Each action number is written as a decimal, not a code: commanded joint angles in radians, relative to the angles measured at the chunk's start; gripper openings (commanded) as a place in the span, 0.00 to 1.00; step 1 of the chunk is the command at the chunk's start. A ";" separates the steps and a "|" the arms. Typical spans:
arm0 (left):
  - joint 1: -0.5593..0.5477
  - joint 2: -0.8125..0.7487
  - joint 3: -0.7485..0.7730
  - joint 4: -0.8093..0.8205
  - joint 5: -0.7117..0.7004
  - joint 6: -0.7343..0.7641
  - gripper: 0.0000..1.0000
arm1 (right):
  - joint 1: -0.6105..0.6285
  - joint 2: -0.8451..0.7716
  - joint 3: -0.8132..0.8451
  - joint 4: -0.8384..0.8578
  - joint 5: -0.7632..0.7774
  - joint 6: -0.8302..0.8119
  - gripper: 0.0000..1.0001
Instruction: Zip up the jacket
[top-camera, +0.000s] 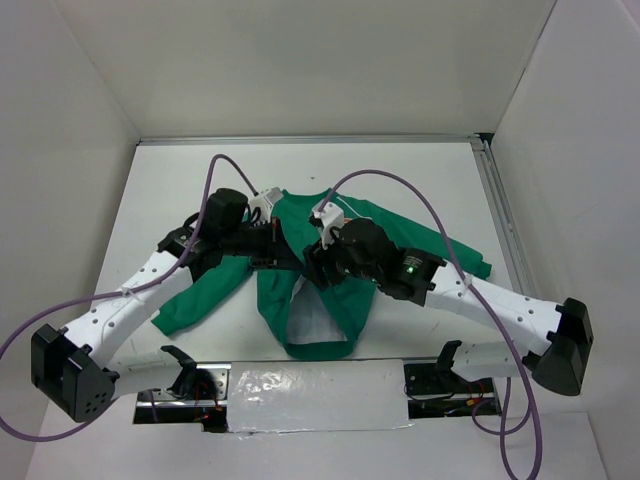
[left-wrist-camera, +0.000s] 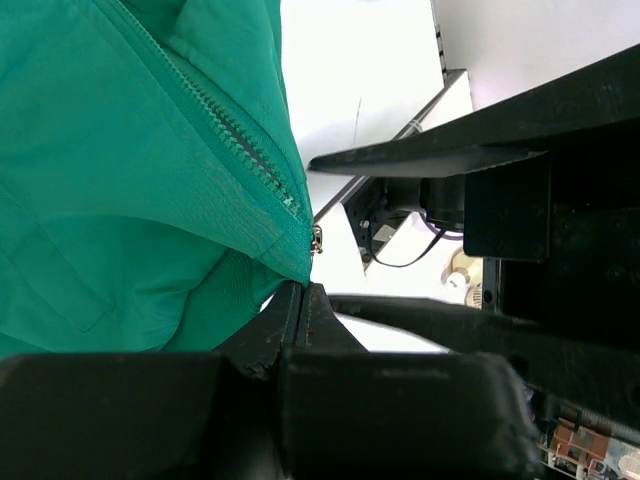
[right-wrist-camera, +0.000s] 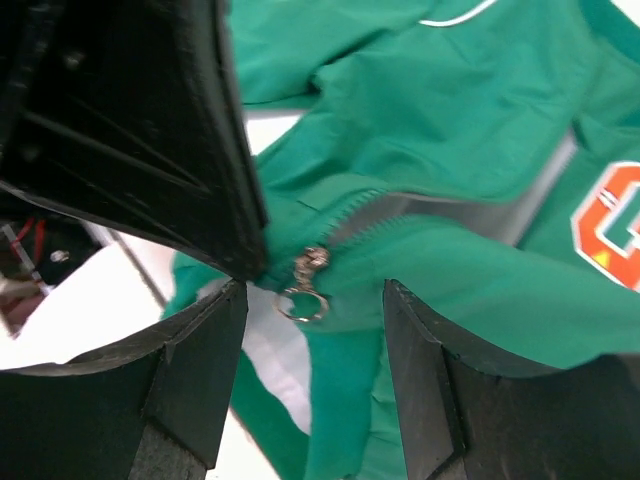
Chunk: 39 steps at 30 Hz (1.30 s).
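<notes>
Left hand (left-wrist-camera: 302, 296) pinches the jacket (left-wrist-camera: 120, 190) corner — just below the zipper (left-wrist-camera: 232, 137).

White table (top-camera: 400, 170), plain white walls (top-camera: 300, 60), even light.

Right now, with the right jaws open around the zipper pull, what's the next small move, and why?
Probably close the right gripper on the zipper pull. Its ring hangs ungripped between the open fingers. The left gripper is shut and seems to pinch the jacket by the zipper's bottom end, anchoring it. Past the pull, the teeth are not yet joined.
</notes>
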 joint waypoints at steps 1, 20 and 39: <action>-0.005 -0.031 0.030 0.063 0.040 0.009 0.00 | -0.011 0.021 0.061 0.071 -0.112 -0.027 0.64; -0.005 -0.038 0.030 0.071 0.057 0.044 0.00 | -0.077 0.032 0.032 0.091 -0.239 -0.024 0.35; -0.005 -0.078 -0.050 0.022 0.015 0.141 0.00 | -0.098 -0.014 0.019 0.028 -0.350 -0.110 0.00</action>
